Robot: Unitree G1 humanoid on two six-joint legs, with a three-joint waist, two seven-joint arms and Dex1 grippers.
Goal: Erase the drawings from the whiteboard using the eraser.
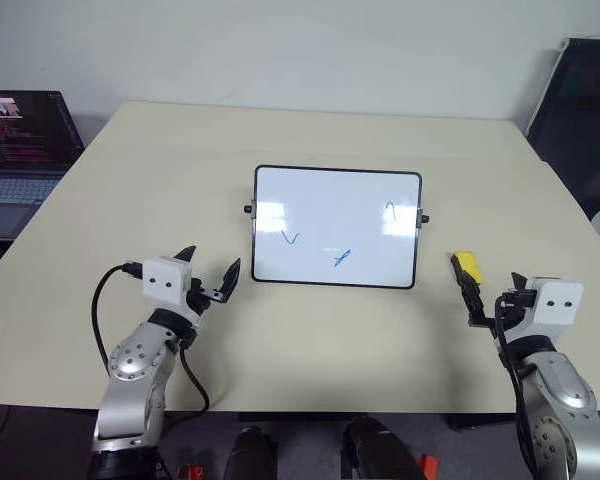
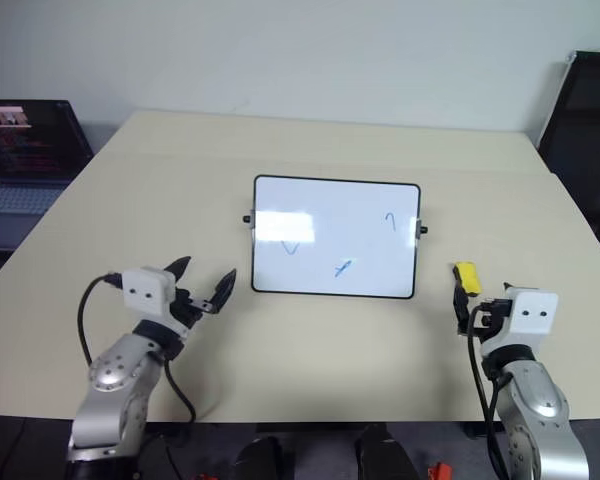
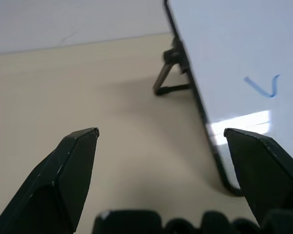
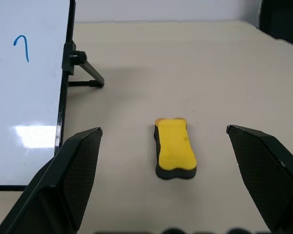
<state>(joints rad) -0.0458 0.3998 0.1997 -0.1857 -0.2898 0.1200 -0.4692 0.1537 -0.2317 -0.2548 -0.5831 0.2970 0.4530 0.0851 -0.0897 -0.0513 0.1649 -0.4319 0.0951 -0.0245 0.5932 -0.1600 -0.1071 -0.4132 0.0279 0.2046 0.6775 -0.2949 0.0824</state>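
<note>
Yellow eraser [image 4: 175,148] lies on the desk [image 1: 380,340] beside the whiteboard [image 1: 336,228], framed by the wide-open right claw [image 4: 173,180] lined up for grasping; left claw [image 1: 212,272] open, empty.

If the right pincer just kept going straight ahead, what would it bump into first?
Most likely the eraser: it lies on the table straight ahead of the open right pincer, centred between its fingers. The whiteboard stands off to one side.

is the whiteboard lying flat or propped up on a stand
Propped up. The whiteboard leans on a thin black leg hinged at its side knob, its bottom edge resting on the table.
</note>
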